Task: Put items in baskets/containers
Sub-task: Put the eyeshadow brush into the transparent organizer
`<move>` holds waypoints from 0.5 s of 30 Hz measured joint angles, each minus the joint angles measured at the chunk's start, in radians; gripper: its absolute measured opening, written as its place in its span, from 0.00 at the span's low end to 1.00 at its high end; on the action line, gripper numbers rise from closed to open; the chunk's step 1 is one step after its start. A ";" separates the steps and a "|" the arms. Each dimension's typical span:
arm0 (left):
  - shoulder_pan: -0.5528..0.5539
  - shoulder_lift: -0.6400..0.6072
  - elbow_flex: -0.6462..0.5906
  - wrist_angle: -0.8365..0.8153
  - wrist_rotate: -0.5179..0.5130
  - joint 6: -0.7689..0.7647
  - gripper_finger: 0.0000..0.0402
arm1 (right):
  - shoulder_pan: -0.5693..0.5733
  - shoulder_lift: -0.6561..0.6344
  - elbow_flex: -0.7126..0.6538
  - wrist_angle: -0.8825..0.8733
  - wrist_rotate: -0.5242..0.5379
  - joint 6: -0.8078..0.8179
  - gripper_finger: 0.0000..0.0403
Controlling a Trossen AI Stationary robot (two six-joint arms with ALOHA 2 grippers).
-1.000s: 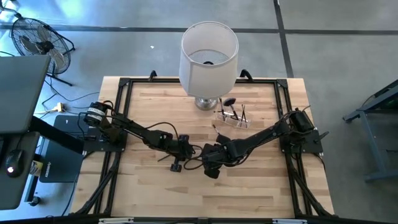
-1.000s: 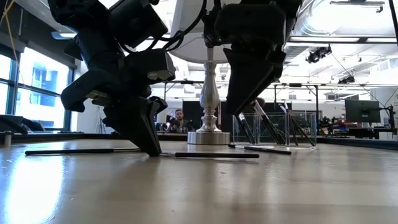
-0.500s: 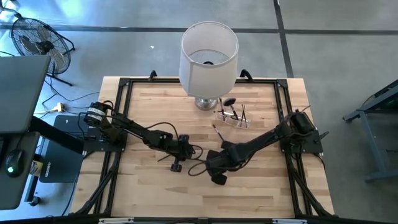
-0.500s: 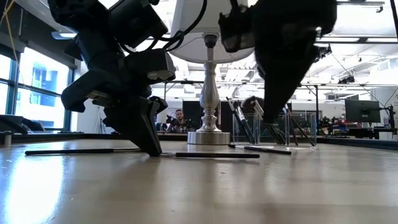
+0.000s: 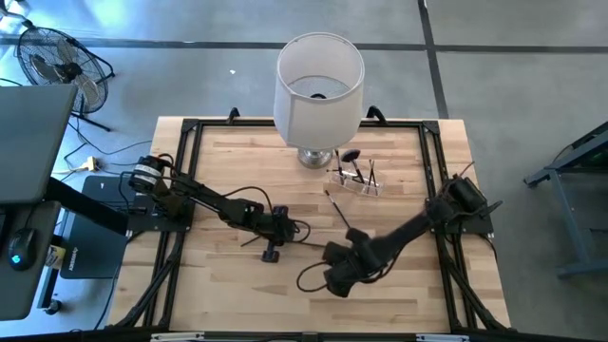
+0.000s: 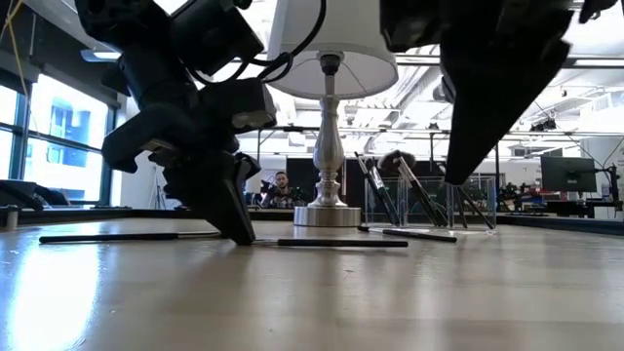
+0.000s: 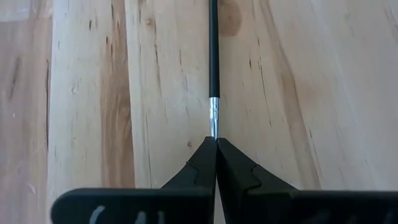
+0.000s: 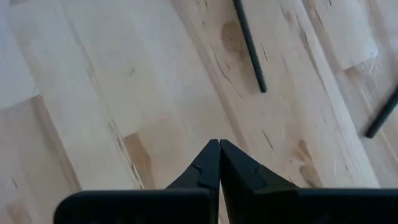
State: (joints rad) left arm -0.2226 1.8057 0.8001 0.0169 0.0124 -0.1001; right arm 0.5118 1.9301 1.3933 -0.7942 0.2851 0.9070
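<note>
Right gripper: the dark two-finger right gripper (image 5: 339,282) hangs over the bare boards toward the near edge of the desk, right of centre; its fingers are pressed together with nothing between them.
Left gripper: the dark two-finger left gripper (image 7: 216,152) is down at the desk near its centre, left of the right gripper; its fingers are closed on the end of a thin makeup brush with a black handle and silver ferrule (image 7: 213,68).
Gripped brush: it lies flat on the light wooden desk (image 5: 237,294), pencil-slim, with its black handle running away from the fingertips and the silver ferrule just at them.
Loose brushes: another thin dark brush handle (image 8: 249,45) lies on the boards to the left of the left gripper; a further slim dark brush (image 5: 337,208) lies on the wood just in front of the holder.
Holder: the small clear plastic box-like holder (image 6: 429,203) stands toward the far edge, right of centre, with several slim brushes leaning in it, one with a fluffy black head (image 5: 351,155).
Lamp: the big white cylindrical lampshade on a silver base (image 5: 319,87) stands at the middle of the far edge, just beside the holder.
</note>
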 joint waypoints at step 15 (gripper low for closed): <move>0.001 0.012 0.157 -0.144 0.016 -0.209 0.00 | 0.060 0.001 -0.001 -0.024 0.157 0.066 0.00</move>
State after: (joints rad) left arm -0.2216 1.8181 0.9572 -0.1270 0.0284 -0.3091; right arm 0.5721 1.9308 1.3919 -0.8185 0.4426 0.9726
